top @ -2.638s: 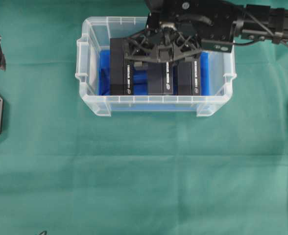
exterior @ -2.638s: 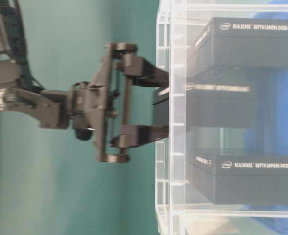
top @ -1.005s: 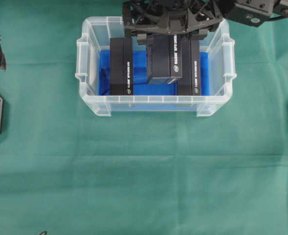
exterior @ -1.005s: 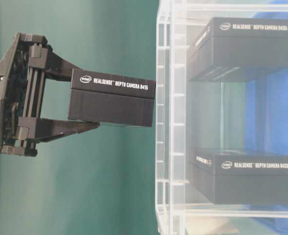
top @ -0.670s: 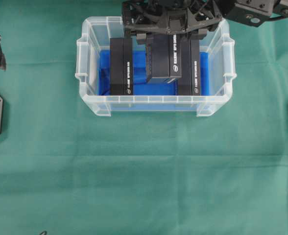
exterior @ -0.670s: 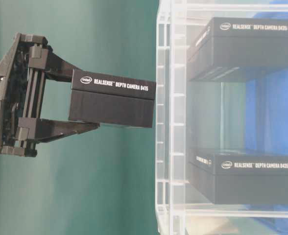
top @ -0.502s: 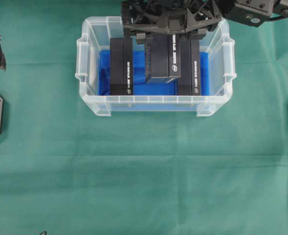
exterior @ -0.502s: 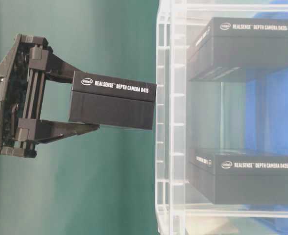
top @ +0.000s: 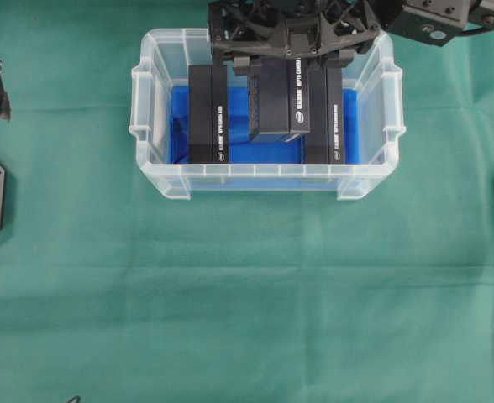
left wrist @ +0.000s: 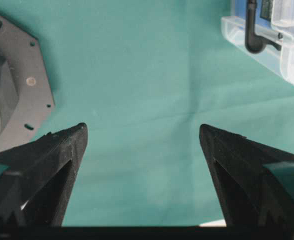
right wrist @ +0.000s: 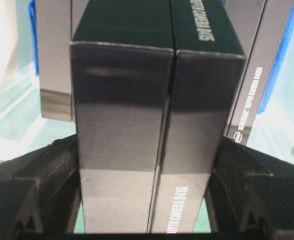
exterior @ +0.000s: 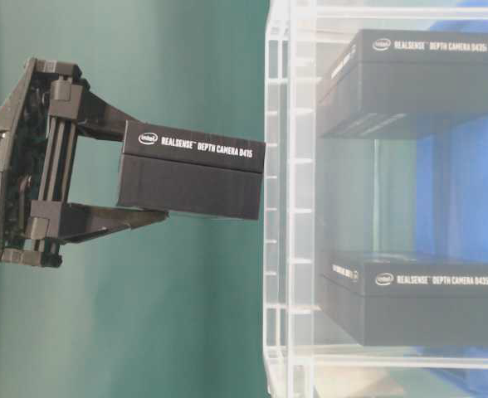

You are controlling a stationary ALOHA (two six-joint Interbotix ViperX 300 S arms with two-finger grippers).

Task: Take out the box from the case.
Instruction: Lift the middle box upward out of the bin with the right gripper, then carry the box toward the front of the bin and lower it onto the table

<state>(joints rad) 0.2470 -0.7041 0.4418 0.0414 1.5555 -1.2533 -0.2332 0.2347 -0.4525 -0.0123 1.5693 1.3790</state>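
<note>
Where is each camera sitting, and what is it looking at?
Overhead: high up, facing down at the clear plastic case on the green cloth; right gripper shows.
Table-level: low, sideways, at the case wall; right gripper holds the black cardboard box.
Left wrist: on the left gripper, open, over cloth.
Right wrist: on the right gripper, at the box.
Shared: the box.

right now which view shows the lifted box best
The table-level view: the box shows whole between the right gripper fingers, outside the case. Overhead shows its top, the right wrist only one end; the left wrist misses it.
</note>
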